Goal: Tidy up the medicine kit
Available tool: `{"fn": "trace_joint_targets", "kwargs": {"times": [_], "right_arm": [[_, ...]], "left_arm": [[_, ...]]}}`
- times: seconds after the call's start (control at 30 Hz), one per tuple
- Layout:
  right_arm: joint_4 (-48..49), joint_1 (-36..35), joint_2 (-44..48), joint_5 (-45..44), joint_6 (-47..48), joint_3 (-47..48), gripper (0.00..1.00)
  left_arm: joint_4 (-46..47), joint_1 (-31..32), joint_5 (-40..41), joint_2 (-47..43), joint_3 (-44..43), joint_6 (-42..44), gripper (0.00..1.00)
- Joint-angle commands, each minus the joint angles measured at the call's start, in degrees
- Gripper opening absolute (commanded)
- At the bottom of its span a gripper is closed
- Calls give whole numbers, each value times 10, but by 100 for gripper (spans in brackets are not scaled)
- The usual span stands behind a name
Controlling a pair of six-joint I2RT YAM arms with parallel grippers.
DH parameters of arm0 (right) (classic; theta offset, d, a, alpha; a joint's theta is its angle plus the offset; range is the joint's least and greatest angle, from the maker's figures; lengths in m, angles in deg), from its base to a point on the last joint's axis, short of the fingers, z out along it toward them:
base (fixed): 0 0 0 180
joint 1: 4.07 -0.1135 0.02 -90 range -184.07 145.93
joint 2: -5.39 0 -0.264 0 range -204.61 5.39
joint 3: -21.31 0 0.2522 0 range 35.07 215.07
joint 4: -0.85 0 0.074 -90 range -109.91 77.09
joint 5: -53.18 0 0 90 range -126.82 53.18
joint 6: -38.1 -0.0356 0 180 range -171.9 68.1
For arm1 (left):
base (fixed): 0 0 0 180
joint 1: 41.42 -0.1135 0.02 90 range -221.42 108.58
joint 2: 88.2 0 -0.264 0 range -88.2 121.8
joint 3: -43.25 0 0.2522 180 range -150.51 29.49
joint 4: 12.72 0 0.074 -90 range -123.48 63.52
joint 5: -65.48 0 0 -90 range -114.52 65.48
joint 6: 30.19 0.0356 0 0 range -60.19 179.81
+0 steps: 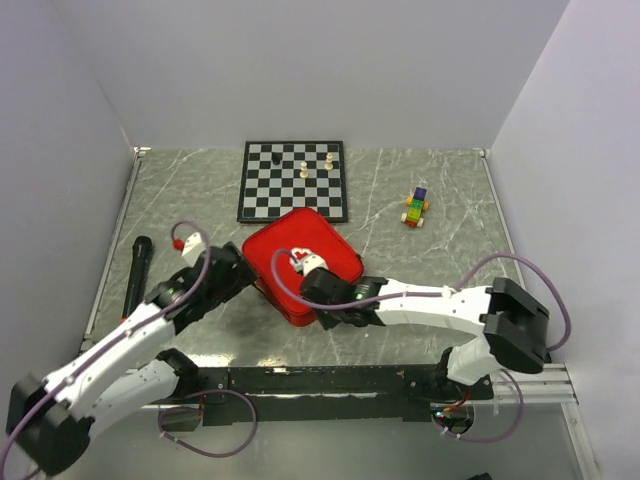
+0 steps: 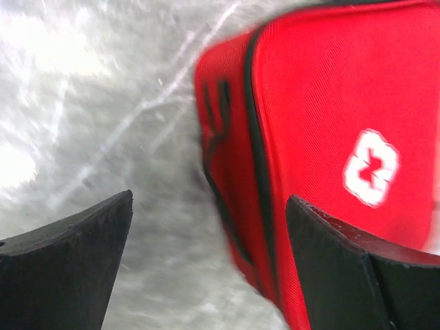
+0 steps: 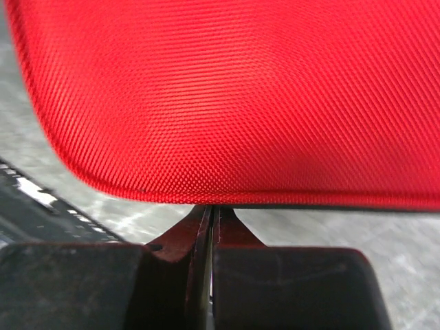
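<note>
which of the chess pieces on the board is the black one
The leftmost piece, near the far left corner of the chessboard. The middle piece and the right piece are both pale.

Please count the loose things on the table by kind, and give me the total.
Chess pieces: 3
Chessboard: 1
Medicine kit: 1
Coloured block toy: 1
Black rod-shaped object: 1
Total: 7
</note>
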Motion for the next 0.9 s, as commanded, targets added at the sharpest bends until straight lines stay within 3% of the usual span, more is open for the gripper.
{"fn": "trace_joint_targets", "kwargs": {"times": [0.0, 0.27, 0.67, 0.87], "right_arm": [[53, -12, -50, 4, 36, 78, 0], [65, -19, -76, 12, 41, 88, 0], [70, -20, -75, 16, 36, 87, 0], [73, -20, -78, 24, 34, 91, 0]], "left_arm": [[-17, 1, -54, -79, 64, -131, 96], [-66, 12, -71, -124, 124, -231, 97], [82, 11, -18, -128, 165, -227, 99], [113, 11, -38, -49, 177, -230, 97]]}}
